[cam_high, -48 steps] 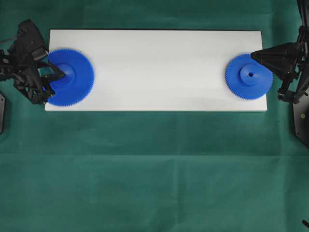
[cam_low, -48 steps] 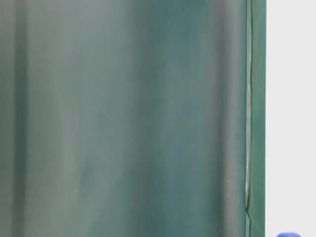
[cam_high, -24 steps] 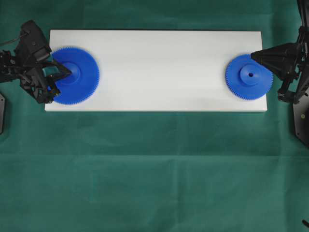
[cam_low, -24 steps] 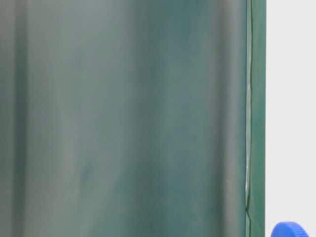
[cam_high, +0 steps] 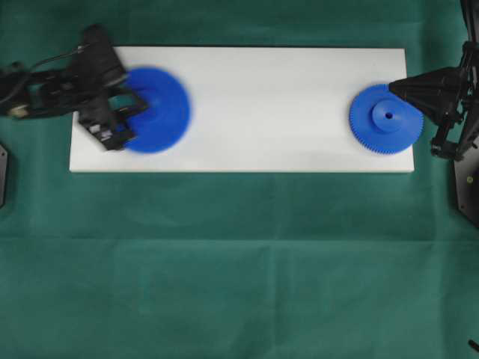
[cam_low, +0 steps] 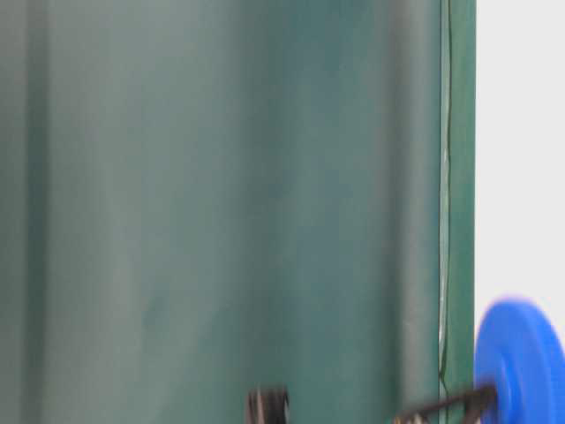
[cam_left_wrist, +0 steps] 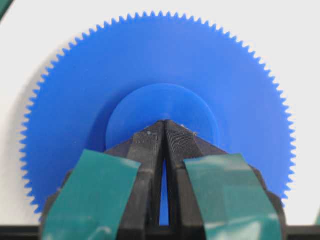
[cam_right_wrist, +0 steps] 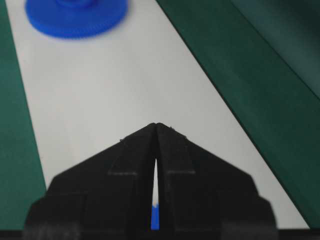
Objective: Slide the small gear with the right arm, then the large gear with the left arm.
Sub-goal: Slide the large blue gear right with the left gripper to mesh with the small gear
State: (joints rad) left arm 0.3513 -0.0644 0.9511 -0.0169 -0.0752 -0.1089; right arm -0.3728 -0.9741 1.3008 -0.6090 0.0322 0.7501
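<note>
The large gear (cam_high: 159, 110), bright blue and motion-blurred, lies on the left part of the white board (cam_high: 262, 105). My left gripper (cam_high: 139, 100) is shut, its teal-patched fingers meeting at a point against the gear's raised hub. The left wrist view shows the tips (cam_left_wrist: 164, 123) on the hub of the large gear (cam_left_wrist: 160, 70). The small gear (cam_high: 385, 118) lies near the board's right end. My right gripper (cam_high: 392, 84) is shut, holds nothing, and hangs over that gear's far right edge. In the right wrist view the right gripper (cam_right_wrist: 156, 125) points along the board at the distant large gear (cam_right_wrist: 75, 20).
Green cloth (cam_high: 239, 262) covers the table around the board. The board's middle stretch lies between the two gears. At table level the large gear (cam_low: 521, 353) shows with the left gripper (cam_low: 472, 402) beside it, against a green curtain (cam_low: 221, 212).
The left gripper has pushed the large gear to the right along the board, faster in the last half second. The right arm and the small gear have not moved.
</note>
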